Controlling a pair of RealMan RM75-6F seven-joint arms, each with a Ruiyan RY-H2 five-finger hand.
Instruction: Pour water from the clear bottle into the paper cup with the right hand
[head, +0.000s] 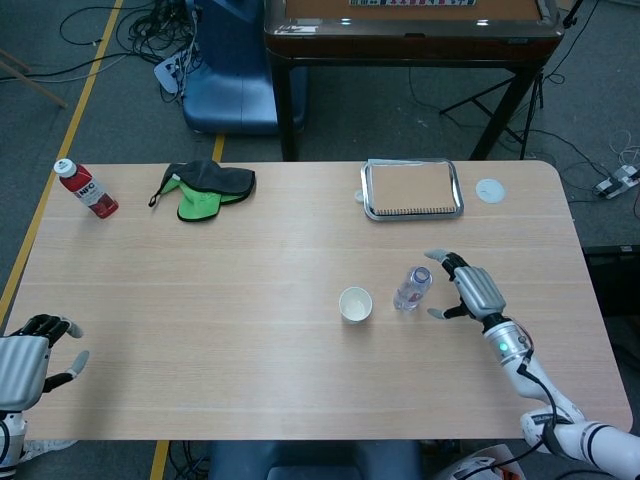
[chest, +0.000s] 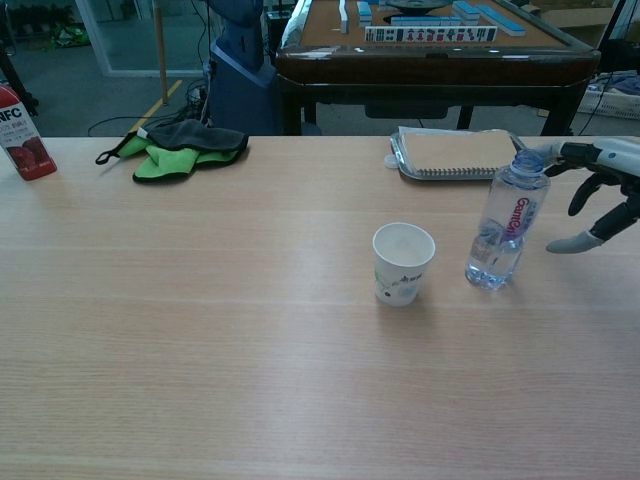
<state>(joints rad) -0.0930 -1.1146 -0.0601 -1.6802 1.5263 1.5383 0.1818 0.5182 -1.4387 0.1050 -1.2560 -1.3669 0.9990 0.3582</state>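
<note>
Bottle: the clear bottle (chest: 505, 227) stands upright and uncapped on the surface (chest: 200, 300), just right of the paper cup (chest: 403, 262).
Right hand: the right hand (chest: 600, 190) is beside it, fingers (chest: 578, 243) spread wide, holding nothing.
Progress: whether pouring is done cannot be told; the cup's contents are unclear.

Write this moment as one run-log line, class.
right hand: open, beside clear bottle | bottle: upright, uncapped | paper cup: upright

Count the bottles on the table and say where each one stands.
2. The clear bottle stands upright just right of the paper cup; the red bottle sits at the table's far left corner. None seems hidden.
</note>
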